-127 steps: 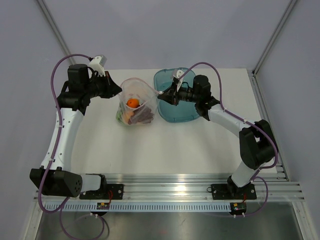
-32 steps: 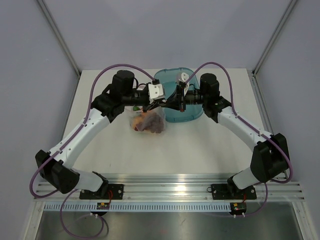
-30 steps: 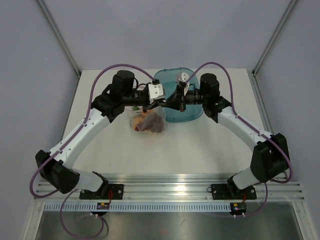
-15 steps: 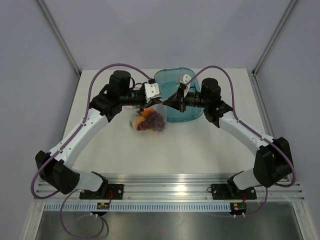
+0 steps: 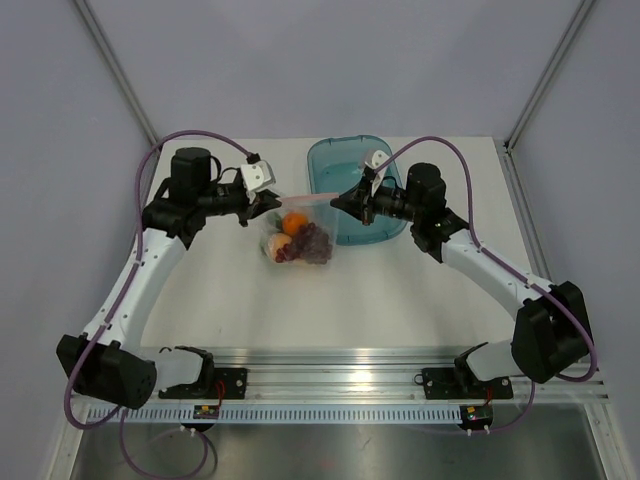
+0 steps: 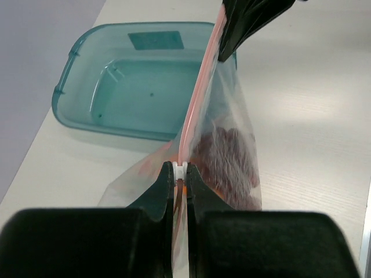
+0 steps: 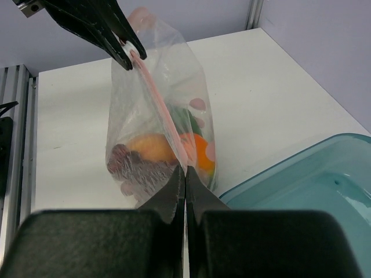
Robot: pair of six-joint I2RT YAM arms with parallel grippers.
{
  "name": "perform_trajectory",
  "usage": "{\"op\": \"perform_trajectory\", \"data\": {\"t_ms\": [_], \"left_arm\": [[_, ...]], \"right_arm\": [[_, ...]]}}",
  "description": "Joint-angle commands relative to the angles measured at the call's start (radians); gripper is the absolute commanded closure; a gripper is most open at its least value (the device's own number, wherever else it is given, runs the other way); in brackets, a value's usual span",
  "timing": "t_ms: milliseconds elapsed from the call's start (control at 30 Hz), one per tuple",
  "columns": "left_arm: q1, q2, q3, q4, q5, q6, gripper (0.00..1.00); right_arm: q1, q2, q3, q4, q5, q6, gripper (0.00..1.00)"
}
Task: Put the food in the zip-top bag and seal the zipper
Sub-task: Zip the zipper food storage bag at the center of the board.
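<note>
The zip-top bag (image 5: 300,238) hangs between my two grippers, and its lower part hangs clear of the table. It holds the food: a dark purple grape bunch (image 7: 139,168), an orange, a second orange-yellow fruit (image 7: 148,147) and a green one (image 7: 188,121). The pinkish zipper (image 6: 200,87) is stretched straight between the grippers. My left gripper (image 5: 271,202) is shut on the zipper at its left end, on a small white slider (image 6: 181,169). My right gripper (image 5: 336,198) is shut on the zipper's right end (image 7: 181,156).
The translucent teal tray (image 5: 378,160) stands just behind and under the right gripper; it also shows in the left wrist view (image 6: 87,75) with nothing in it. White table (image 5: 400,290) all round, aluminium rail (image 5: 330,380) along the near edge.
My left gripper has moved left along the zipper, away from the right gripper, and the strip is now drawn out straight between them. The right gripper has moved a little.
</note>
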Motion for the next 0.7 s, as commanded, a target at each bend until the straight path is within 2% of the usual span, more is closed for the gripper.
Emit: {"op": "perform_trajectory", "data": {"t_ms": [0,267,667], "left_arm": [[0.086,-0.087,-0.038,-0.036,-0.005,0.004,1.0],[0.23,-0.184,-0.138,0.026,-0.019,-0.049,1.0],[0.338,-0.201,-0.16,0.021,0.026,-0.065,1.0]], "right_arm": [[-0.03,-0.048,0.003,0.025,0.07,0.013,1.0],[-0.047,-0.057,-0.008,0.011,0.087,0.037,1.0],[-0.061,-0.144,-0.063,-0.086,0.152,0.027,1.0]]}}
